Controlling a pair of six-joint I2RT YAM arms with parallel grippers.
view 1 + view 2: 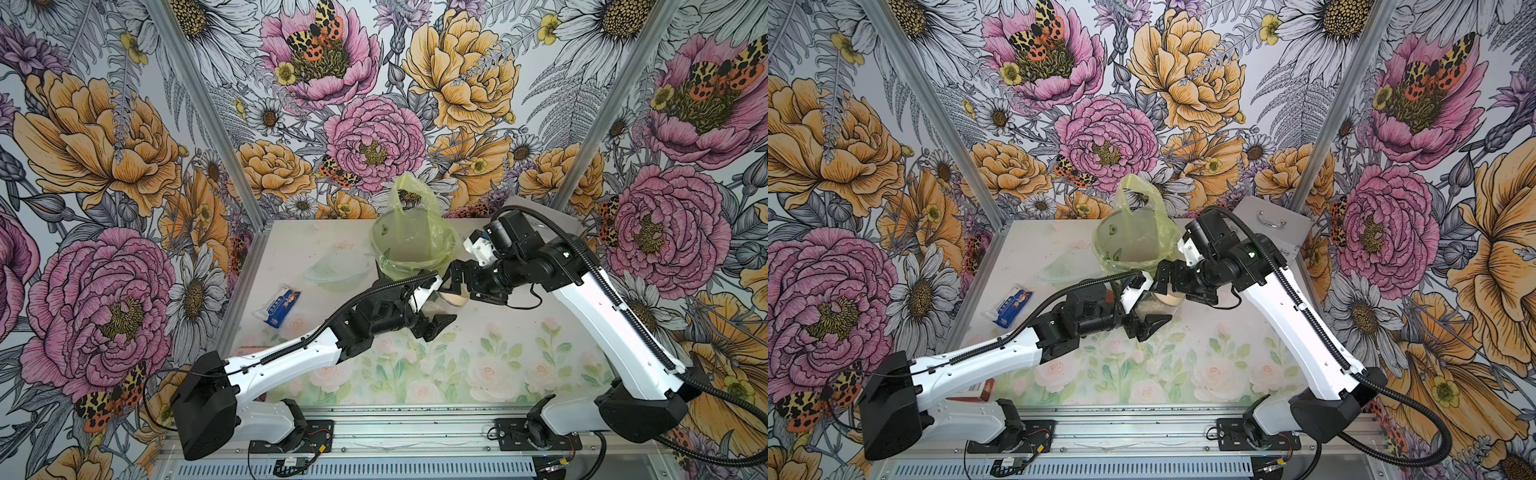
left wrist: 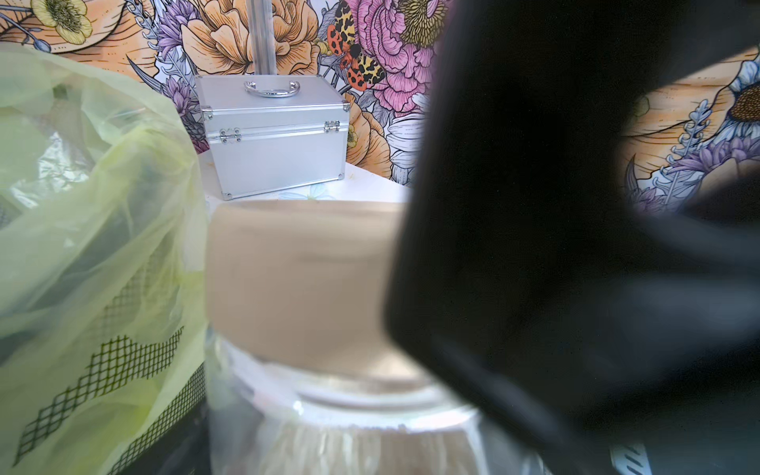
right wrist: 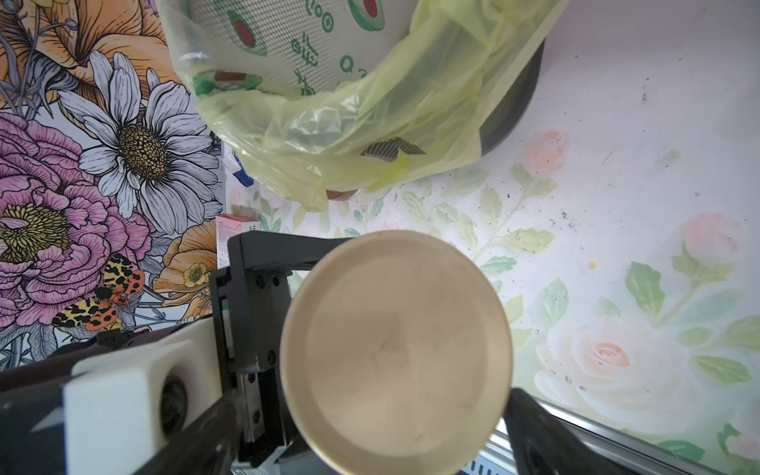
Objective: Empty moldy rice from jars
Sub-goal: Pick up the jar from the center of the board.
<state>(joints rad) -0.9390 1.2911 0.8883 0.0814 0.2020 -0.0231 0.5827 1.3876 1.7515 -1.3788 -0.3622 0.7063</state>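
Jar [image 1: 444,308] in left gripper [image 1: 441,300], right gripper [image 3: 374,415] spread wide

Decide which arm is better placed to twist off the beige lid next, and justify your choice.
Right. The right tool hangs open directly over the beige lid, a finger on either side. The left tool brackets the jar lower down, seemingly steadying it.

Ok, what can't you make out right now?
Copper-lidded jar: right wrist view, mostly under the yellow-green bag; both top views, behind the left arm.
Left gripper: grip on beige-lidded jar unclear; both top views, jar hides one finger.
Rice: blurred, left wrist view.
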